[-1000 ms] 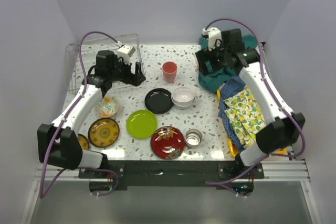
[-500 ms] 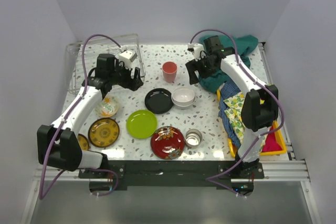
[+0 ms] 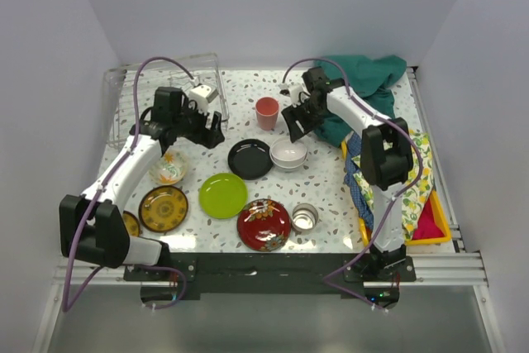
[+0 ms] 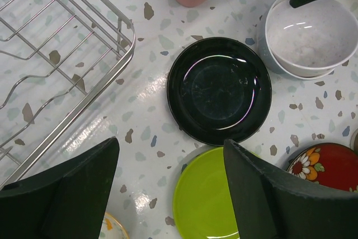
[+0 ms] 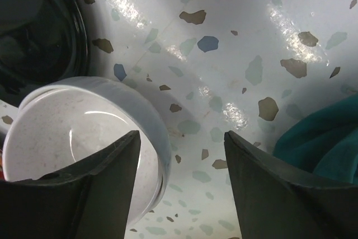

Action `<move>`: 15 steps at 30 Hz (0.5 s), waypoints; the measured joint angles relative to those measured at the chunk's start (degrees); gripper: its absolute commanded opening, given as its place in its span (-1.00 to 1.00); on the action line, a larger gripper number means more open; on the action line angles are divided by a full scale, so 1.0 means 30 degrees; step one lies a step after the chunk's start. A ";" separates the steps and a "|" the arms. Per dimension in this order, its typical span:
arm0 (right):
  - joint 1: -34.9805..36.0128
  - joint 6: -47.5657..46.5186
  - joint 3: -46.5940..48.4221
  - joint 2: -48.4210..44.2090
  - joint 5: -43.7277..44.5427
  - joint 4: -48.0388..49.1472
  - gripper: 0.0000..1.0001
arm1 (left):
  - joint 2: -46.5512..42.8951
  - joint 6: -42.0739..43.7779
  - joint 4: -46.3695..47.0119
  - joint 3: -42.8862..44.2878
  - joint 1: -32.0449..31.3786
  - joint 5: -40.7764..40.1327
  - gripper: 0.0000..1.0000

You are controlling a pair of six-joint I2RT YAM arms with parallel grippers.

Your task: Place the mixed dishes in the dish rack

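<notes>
right gripper point(image 5: 180, 152) spread over white bowl point(image 5: 61, 132) rim, drop lower before closing; left gripper point(image 4: 170, 148) spread, empty, above black plate point(image 4: 218, 90)

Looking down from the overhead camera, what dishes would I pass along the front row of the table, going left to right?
brown-gold plate → lime-green plate → red floral plate → steel cup

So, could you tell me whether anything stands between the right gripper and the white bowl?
Nothing visible does. The right gripper hangs open directly over the white bowl, with the bowl's rim below the gap between its fingers.
</notes>
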 measured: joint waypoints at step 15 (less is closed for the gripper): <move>0.0000 -0.1960 -0.1654 -0.0641 -0.0342 -0.1756 -0.88 | 0.0772 0.0160 -0.0029 0.0415 -0.0007 -0.0335 0.62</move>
